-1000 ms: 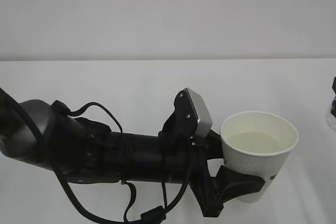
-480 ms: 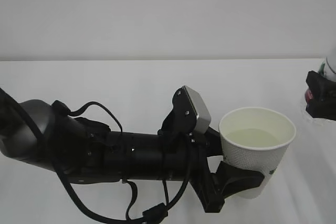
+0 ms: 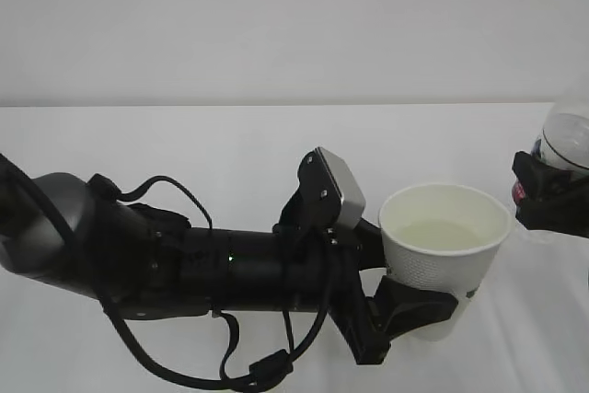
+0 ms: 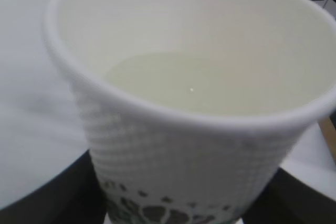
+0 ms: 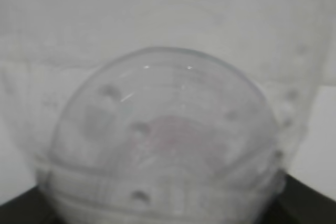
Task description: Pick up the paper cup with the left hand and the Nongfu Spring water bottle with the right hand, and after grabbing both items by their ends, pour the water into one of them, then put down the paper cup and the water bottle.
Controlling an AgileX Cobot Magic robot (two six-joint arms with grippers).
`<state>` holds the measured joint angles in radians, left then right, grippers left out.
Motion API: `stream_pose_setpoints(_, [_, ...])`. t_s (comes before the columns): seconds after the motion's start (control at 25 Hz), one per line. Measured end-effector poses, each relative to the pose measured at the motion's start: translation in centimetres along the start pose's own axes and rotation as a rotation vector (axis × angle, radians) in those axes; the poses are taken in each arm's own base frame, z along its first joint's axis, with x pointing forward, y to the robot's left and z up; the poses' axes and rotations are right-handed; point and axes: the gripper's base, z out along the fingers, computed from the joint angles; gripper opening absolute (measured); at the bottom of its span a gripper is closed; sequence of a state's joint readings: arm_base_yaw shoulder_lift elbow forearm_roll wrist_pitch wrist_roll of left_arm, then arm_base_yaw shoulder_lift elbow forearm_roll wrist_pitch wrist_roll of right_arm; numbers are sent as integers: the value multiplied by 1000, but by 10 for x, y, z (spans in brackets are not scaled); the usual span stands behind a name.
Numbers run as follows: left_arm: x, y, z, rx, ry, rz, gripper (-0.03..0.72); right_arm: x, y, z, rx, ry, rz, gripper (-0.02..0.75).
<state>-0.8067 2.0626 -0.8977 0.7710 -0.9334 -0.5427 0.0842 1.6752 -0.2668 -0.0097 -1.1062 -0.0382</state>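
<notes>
Left hand [image 3: 414, 315] first: I have its black fingers clamped around the lower wall of the paper cup [image 3: 444, 260], holding it upright above the white desk [image 3: 230, 144], toward the front right part of the surface. My left wrist view confirms it, with dark finger surfaces low on either side of the dimpled wall and the printed logo between them. The cup carries water [image 3: 444, 232], a pale pool sitting well below the rim and level.

At the right edge of the exterior view my right hand [image 3: 548, 200] is gripping the Nongfu Spring water bottle [image 3: 566, 140] near its red neck ring. The right wrist view looks along the clear ribbed body toward its rounded, dimpled base, with black jaw corners at the bottom of the picture on both sides, so I read that grip as closed on the bottle. I cannot tell whether any water remains inside it.

What matters for my coming move is that the bottle lies to the right of the cup, near but apart, with its long axis leaning away rather than aimed at the rim. I judge the pour as finished or nearly so, leaving both items to be set down; the cup must stay level on the way.
</notes>
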Motion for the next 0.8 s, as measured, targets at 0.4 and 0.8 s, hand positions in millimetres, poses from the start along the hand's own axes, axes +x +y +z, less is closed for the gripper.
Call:
stream_pose_setpoints(0.4, [-2, 13, -5, -58, -23, -14, 495, 4, 0, 1, -4, 14, -1, 484])
stream_pose_setpoints(0.8, [-2, 15, -7, -65, -22, -13, 495, 13, 1, 17, -6, 49, 36, 484])
